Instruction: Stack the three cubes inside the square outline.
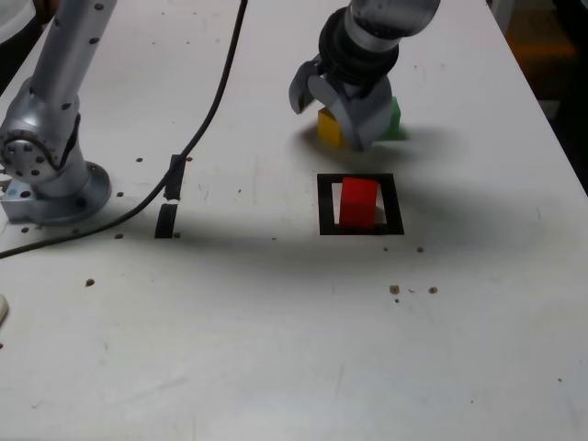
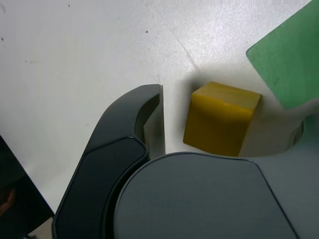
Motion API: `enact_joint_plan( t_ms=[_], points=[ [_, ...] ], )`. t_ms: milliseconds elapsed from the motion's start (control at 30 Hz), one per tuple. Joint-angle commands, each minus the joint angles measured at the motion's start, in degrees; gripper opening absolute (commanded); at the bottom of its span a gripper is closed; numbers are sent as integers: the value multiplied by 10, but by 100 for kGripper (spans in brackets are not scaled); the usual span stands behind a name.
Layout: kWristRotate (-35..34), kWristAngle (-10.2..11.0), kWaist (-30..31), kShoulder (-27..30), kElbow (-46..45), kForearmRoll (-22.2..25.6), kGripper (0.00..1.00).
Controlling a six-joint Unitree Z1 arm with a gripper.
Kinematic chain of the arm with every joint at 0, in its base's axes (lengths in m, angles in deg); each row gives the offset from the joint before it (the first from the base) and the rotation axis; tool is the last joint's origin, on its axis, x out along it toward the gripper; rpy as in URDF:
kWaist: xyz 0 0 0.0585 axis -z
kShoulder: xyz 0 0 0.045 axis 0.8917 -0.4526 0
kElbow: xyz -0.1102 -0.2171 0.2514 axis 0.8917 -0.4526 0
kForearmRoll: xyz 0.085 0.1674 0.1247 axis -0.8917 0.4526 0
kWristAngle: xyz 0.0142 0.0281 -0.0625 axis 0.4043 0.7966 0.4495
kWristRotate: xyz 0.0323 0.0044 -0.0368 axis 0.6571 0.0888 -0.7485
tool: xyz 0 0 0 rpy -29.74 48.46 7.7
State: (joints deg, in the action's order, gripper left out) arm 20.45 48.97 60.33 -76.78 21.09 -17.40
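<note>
Hand spread wide around the yellow cube, green cube at its three o'clock. Red cube sits inside the square outline on the white desk.

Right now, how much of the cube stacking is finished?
Done: the red cube sits inside the square outline. In hand: the open gripper is low around the yellow cube, fingers not closed on it. Left: stack yellow, then the green cube beside it.
</note>
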Motion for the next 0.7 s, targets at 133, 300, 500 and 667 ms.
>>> enact_joint_plan(
  t_ms=[133, 300, 500, 667],
  points=[
    [-2, 5, -5, 4, -3, -16, 83],
    [-2, 7, -8, 3, -3, -20, 67],
    [-12, 9, -8, 4, -5, -23, 49],
    [-18, 9, -8, 5, -7, -26, 42]
  ],
)
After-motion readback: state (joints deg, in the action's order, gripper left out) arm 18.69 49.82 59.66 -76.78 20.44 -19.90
